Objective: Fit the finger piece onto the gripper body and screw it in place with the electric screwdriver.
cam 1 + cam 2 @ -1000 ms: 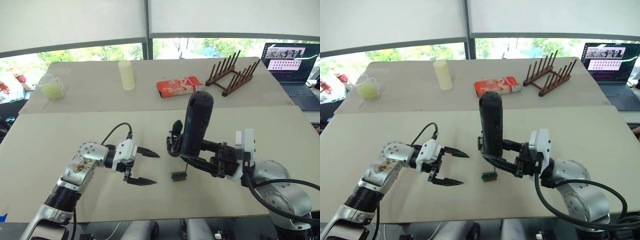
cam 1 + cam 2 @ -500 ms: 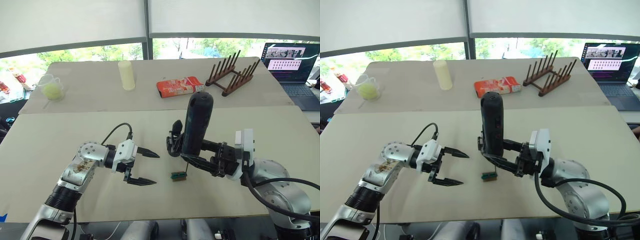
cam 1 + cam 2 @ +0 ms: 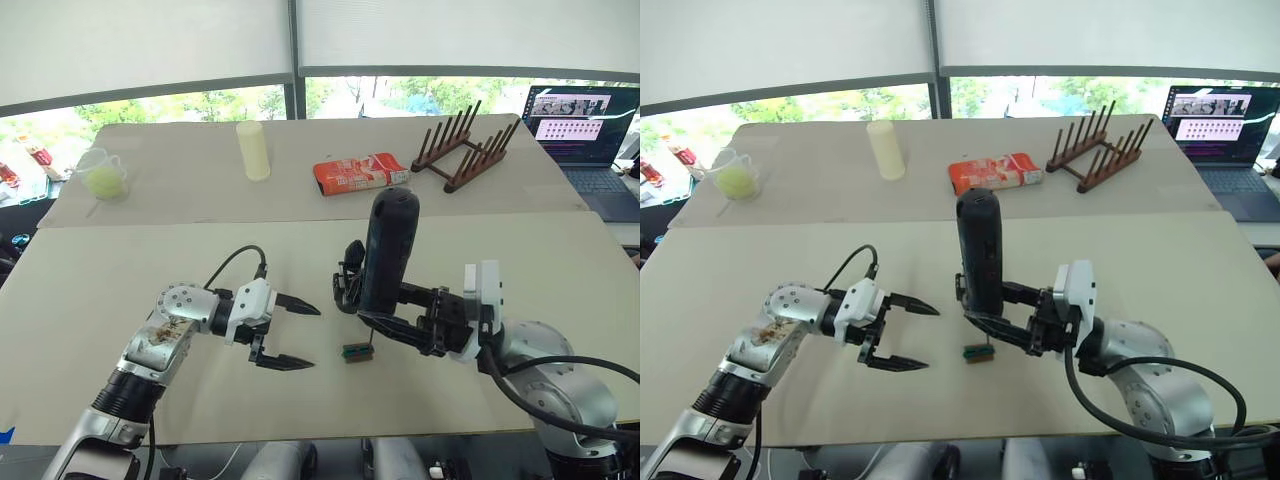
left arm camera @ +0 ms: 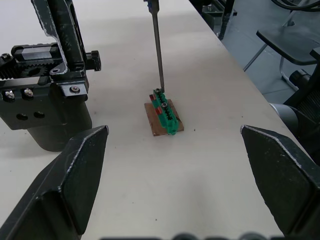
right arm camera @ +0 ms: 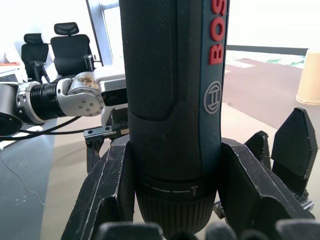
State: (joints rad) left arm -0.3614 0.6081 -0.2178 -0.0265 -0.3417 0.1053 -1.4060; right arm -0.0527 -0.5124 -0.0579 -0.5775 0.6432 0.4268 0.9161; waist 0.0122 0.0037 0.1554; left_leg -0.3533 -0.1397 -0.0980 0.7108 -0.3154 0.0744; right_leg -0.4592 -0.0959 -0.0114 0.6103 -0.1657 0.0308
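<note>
Upright, one electric screwdriver (image 3: 388,250), one gripper body (image 3: 347,280)

Head stereo pair: we look forward and down over the table (image 3: 120,270), both eyes sharing it. Left wrist: close, low, facing the small green block (image 4: 165,114). Right wrist: pressed against the electric screwdriver (image 5: 172,100).

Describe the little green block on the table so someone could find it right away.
On the near table, look between the two robot arms, just in front of the black gripper body. The green-and-brown block lies under the electric screwdriver bit, the one small colourful thing among black parts.
</note>
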